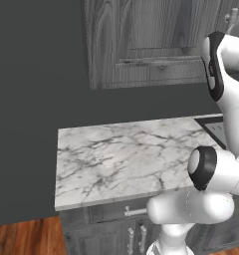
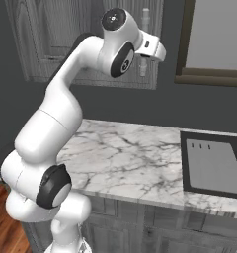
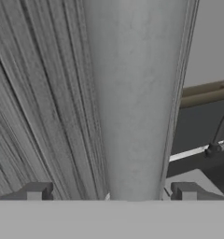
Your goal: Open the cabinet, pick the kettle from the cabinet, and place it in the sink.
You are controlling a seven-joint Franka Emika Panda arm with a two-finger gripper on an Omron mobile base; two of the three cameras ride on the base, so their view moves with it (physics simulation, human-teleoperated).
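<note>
The cabinet (image 2: 51, 34) hangs on the wall above the counter, dark grey wood grain, its door closed. Its light-grey bar handle (image 3: 135, 93) runs upright on the door's right edge (image 2: 144, 17). My gripper (image 3: 111, 192) is open and straddles the handle, one fingertip (image 3: 37, 191) on each side and not pressing on it. In the right base view the hand (image 2: 151, 49) is raised against the handle. The sink (image 2: 214, 168) lies in the counter to the right, with a light grey panel, and its corner (image 1: 213, 127) shows in the left base view. The kettle is hidden.
A marble counter (image 1: 121, 154) stretches below the cabinet, with grey drawers and thin silver handles (image 1: 134, 211) under it. A framed window (image 2: 214, 39) is on the wall right of the cabinet. The curved faucet (image 3: 221, 133) shows low at the right of the hand view.
</note>
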